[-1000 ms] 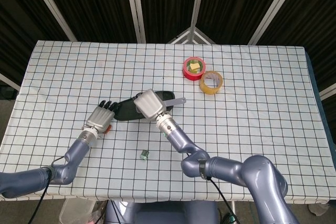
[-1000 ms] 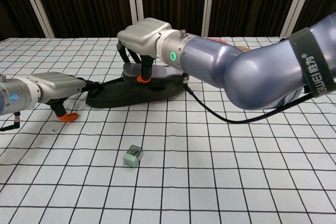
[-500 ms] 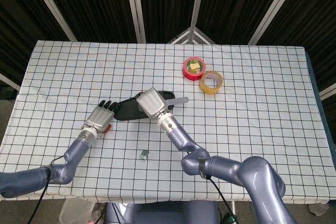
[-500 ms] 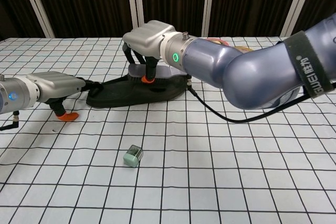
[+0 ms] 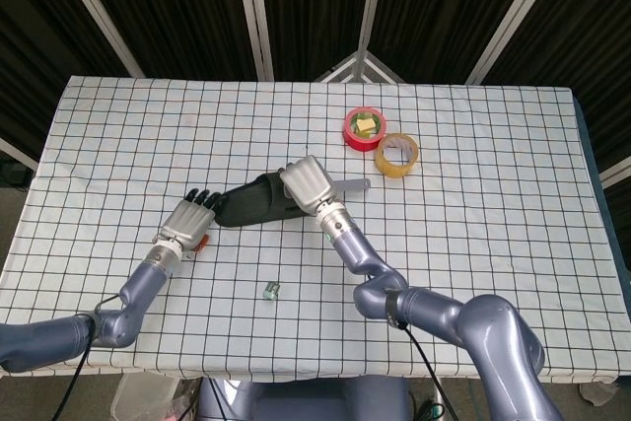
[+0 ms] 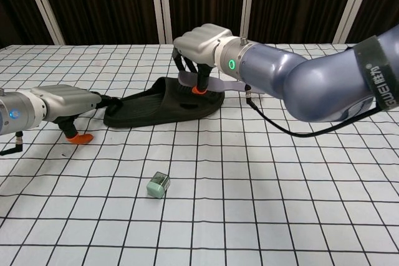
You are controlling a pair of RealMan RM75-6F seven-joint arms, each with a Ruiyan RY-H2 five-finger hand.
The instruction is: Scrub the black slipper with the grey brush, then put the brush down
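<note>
Black slipper (image 5: 258, 201): lies sole-down on the checked tablecloth (image 5: 493, 194), near the middle of the table. In the head view its long axis runs left to right, tilted slightly up toward the right; the narrow end points at my left hand, the wider end at my right.

Grey brush (image 6: 215, 83): held in my right hand (image 5: 310, 184), over the slipper's right end. Its handle sticks out to the right, roughly along the slipper's long axis, with the tip past the slipper's edge. Whether the bristles touch the slipper I cannot tell.

My right hand: fingers curled down around the brush head, orange fingertip (image 6: 198, 90) just above the slipper's upper surface.

My left hand (image 5: 189, 220): flat and low on the cloth, fingers stretched toward the slipper's narrow end and touching it there; thumb tip down on the cloth. It grips nothing.

Also on the cloth: red tape roll (image 5: 362, 129) and yellow tape roll (image 5: 397, 153) touching each other, well behind the slipper; small green block (image 6: 158, 186) in front of it.
</note>
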